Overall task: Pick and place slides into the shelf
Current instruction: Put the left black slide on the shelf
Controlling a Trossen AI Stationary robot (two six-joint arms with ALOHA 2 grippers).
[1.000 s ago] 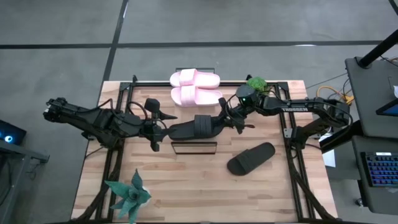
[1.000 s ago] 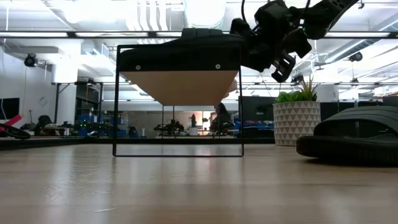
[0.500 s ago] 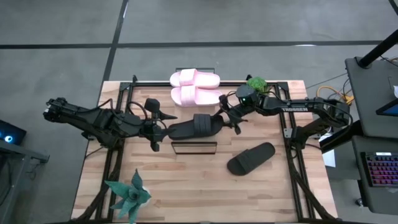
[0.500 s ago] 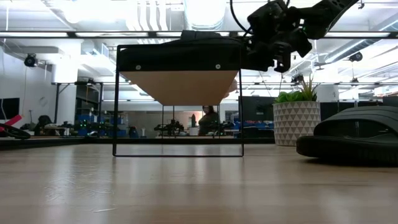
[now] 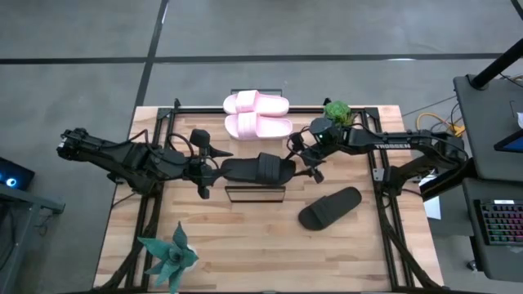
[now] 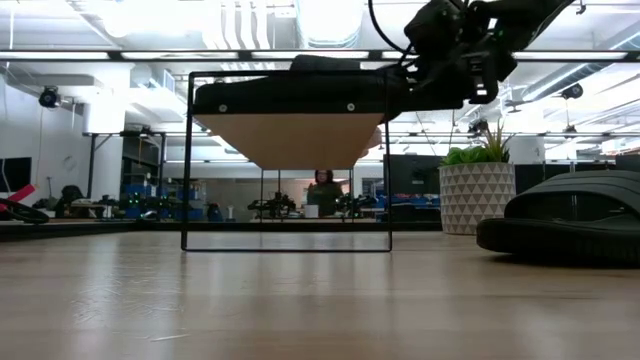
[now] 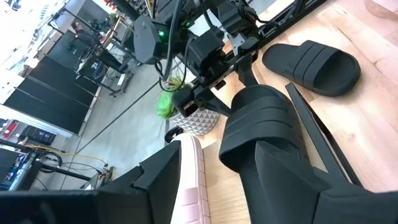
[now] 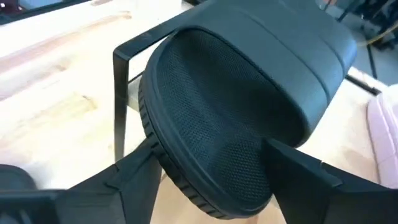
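One black slide (image 5: 257,170) lies flat on the plank top of the shelf (image 6: 290,135), whose thin black frame (image 5: 255,194) shows at mid-table. My right gripper (image 5: 301,159) stands at the slide's right end, its fingers on either side of it. My left gripper (image 5: 208,173) is open at the slide's left end (image 7: 261,124); one finger (image 7: 161,177) stands apart from it. The other black slide (image 5: 329,207) lies sole down on the table, right of the shelf. Two pale pink slides (image 5: 257,114) lie side by side at the far edge. My right gripper is letting go of the black slide's right end (image 8: 155,146) between its two fingers, one on each long side, lying across the slide. The fingers come slanting down from the table's right. The slide rests flat on the shelf top, strap up. My left gripper: I cannot tell whether it touches the slide.
A small potted plant (image 5: 337,110) stands at the far right, close behind my right arm. A green star-shaped plant (image 5: 169,257) sits at the near left corner. Black frame rails run along both table sides. Open tabletop lies near the front edge.
My right gripper has gone down a little and turned. The black slide's right end has come down, and the slide now lies flat on the shelf top.
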